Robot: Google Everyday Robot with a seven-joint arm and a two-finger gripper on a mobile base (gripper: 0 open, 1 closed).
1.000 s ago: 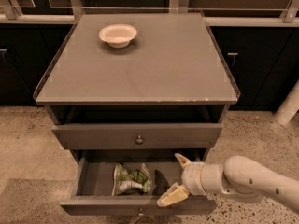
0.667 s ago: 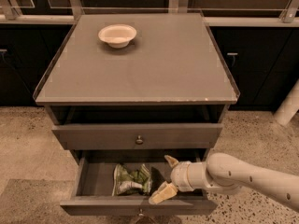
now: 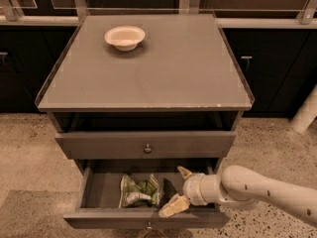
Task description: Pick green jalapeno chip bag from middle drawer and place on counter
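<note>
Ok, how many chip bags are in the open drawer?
1: the green jalapeno chip bag lies in the middle drawer, just left of the open gripper. The arm hides the drawer's right side.

Single high front view, angled down: counter (image 3: 163, 78), claw (image 3: 177, 190) in middle drawer (image 3: 106, 218).

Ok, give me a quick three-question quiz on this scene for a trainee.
1. True or false: the bag lies in the open drawer.
2. Fill in: the thing sitting on the counter is a ___.
3. Where is the end effector? A) over the counter B) in the drawer beside the bag, fingers open C) out of view
Key: 1 true; 2 bowl; 3 B.
</note>
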